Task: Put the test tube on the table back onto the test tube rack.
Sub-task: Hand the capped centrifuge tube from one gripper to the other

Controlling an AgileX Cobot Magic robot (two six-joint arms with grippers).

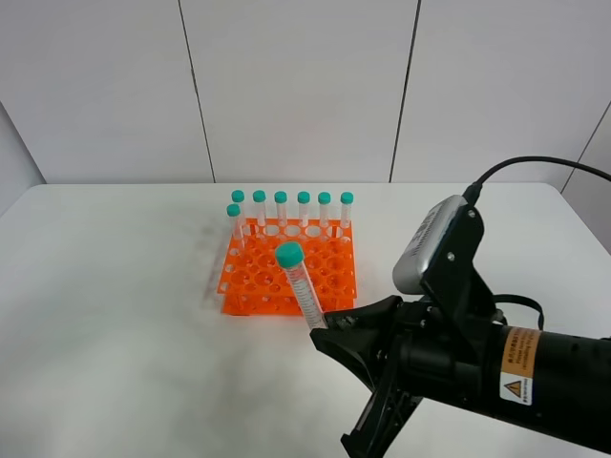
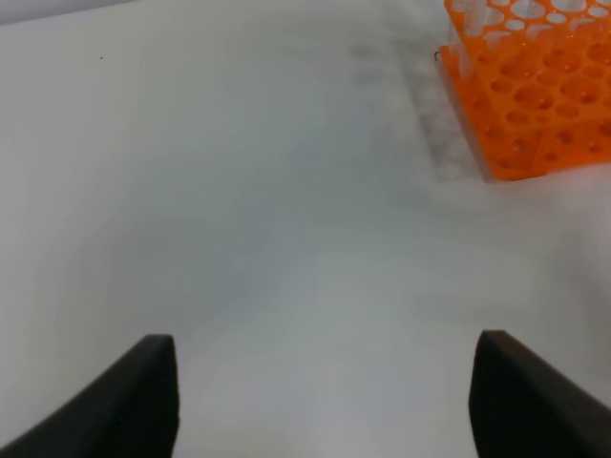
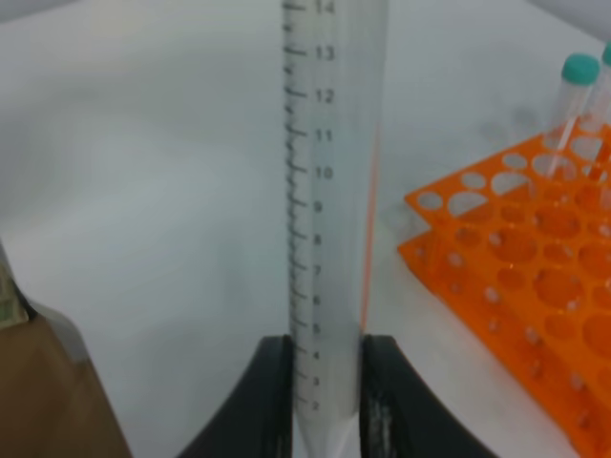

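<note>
Graduations (image 3: 298, 205) on test tube (image 3: 336, 143), right wrist only

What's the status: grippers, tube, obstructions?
Right gripper shut on test tube, cap up, near test tube rack. Left gripper open, empty. Front holes free.
</note>
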